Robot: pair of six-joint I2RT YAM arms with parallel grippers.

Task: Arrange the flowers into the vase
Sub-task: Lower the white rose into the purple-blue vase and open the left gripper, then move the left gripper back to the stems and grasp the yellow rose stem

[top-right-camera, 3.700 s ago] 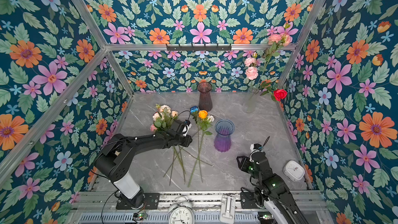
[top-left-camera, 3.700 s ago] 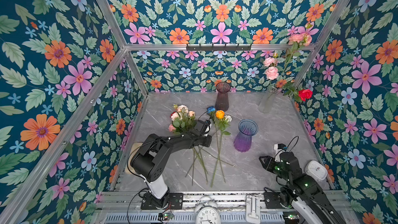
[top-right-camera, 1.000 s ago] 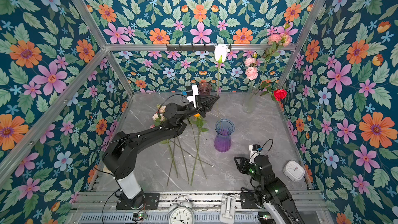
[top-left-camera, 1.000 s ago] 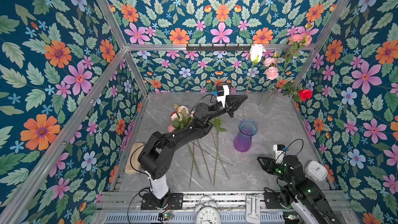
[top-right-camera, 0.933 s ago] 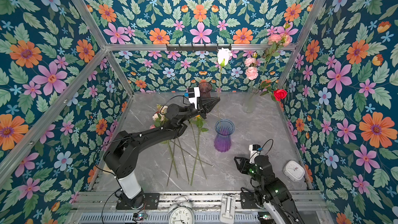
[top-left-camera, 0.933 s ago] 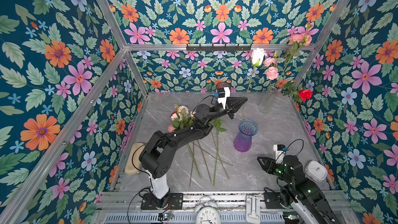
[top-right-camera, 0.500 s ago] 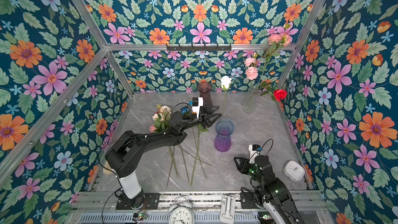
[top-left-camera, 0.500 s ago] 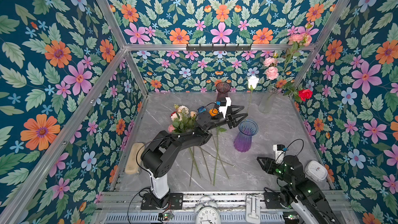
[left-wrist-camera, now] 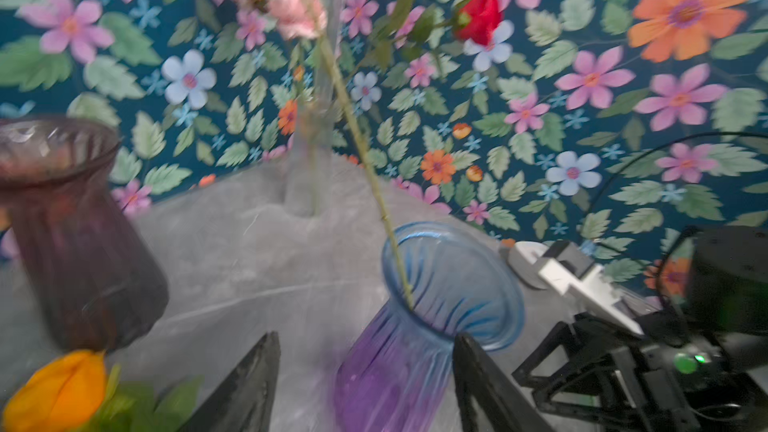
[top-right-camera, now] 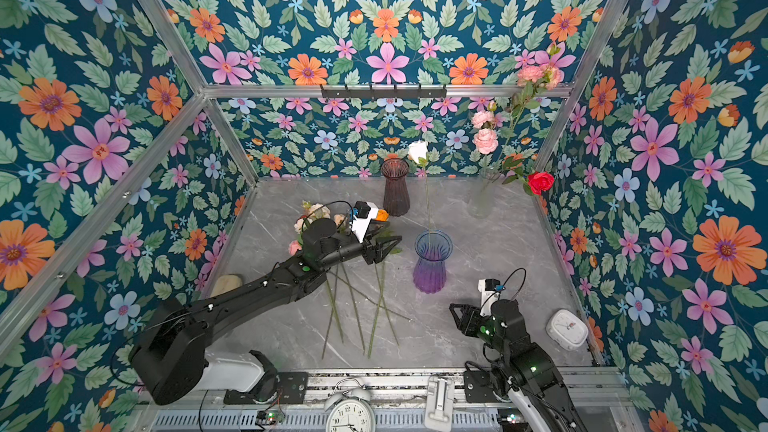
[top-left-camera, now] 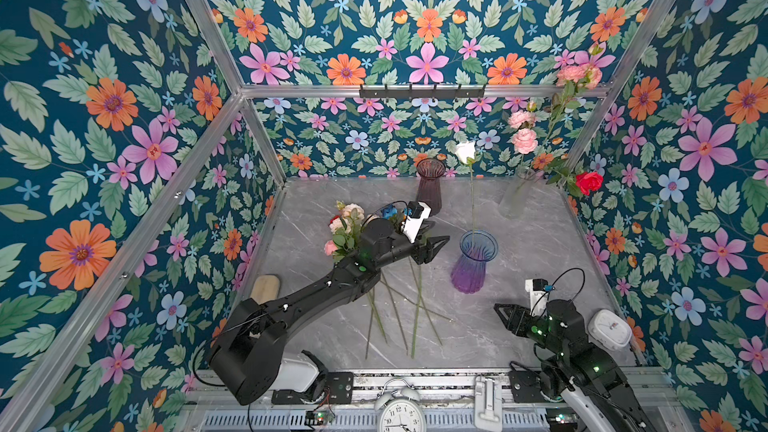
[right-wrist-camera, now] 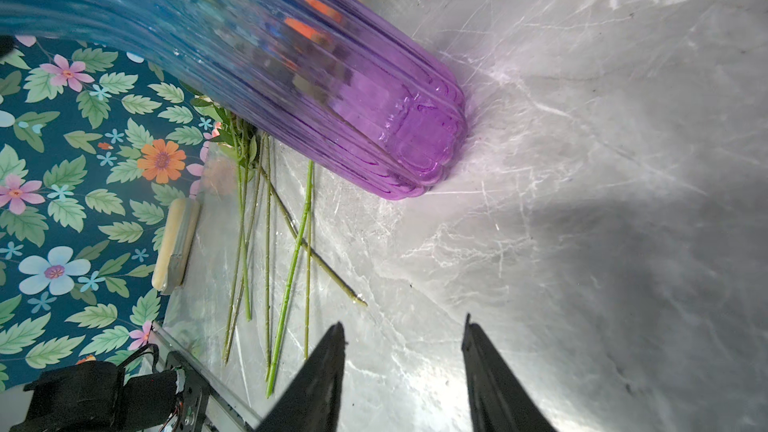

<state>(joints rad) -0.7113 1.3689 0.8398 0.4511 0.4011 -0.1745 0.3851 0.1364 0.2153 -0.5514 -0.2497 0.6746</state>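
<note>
Locate the table (top-left-camera: pixel 540 243). The left arm (top-left-camera: pixel 316 297) reaches across it toward the vase (top-left-camera: pixel 471 261). The loose flowers (top-left-camera: pixel 349 226) lie flat to the left of the vase, stems pointing at the front edge, partly under the arm. The vase stands upright mid-table and holds 1 white rose (top-left-camera: pixel 464 151), stem in its mouth. Check the left gripper (top-left-camera: pixel 437 248): jaws spread wide, empty, just beside the vase neck. Check the right gripper (right-wrist-camera: pixel 403 322): jaws parted, empty, low over the table, apart from the vase.
</note>
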